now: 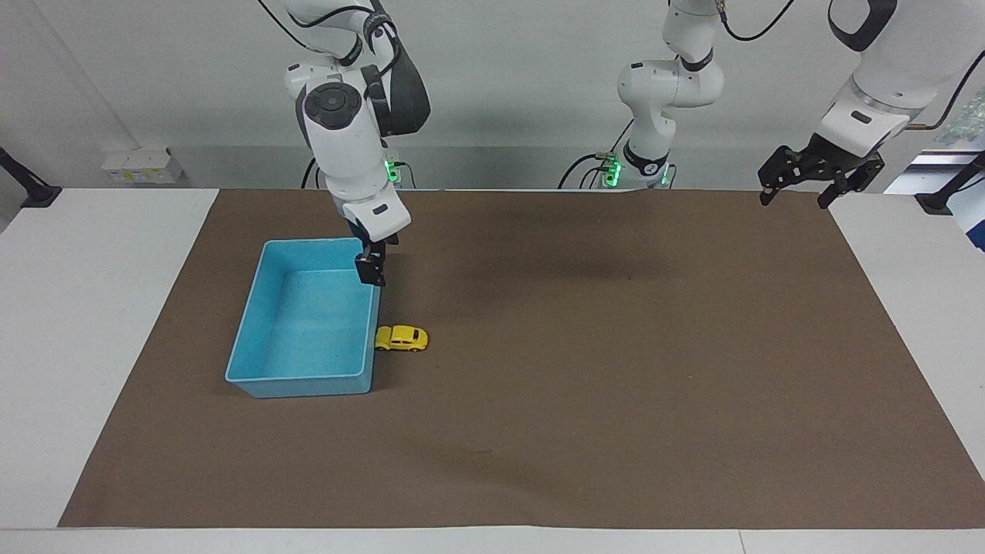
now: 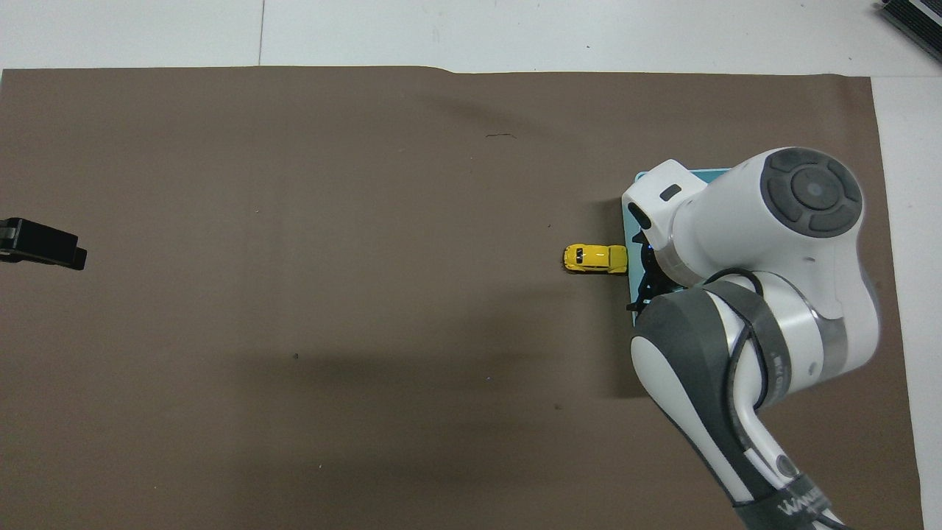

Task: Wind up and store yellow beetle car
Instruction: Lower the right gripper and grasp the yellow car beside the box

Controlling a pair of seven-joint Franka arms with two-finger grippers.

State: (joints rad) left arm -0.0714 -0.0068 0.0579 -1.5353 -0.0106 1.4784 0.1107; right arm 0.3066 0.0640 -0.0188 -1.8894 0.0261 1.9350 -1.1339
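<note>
The yellow beetle car [image 1: 402, 338] stands on the brown mat, its end against the outer wall of the light blue bin [image 1: 308, 378], on the bin's side toward the left arm's end. It also shows in the overhead view [image 2: 595, 258]. My right gripper [image 1: 371, 271] points down from above the middle of the bin's wall beside the car. In the overhead view the right arm hides most of the bin [image 2: 628, 221]. My left gripper [image 1: 794, 201] is open and empty, raised over the mat's edge at the left arm's end, and waits.
The brown mat [image 1: 616, 385] covers most of the white table. The bin is empty inside. The left gripper's tip [image 2: 44, 246] shows at the edge of the overhead view.
</note>
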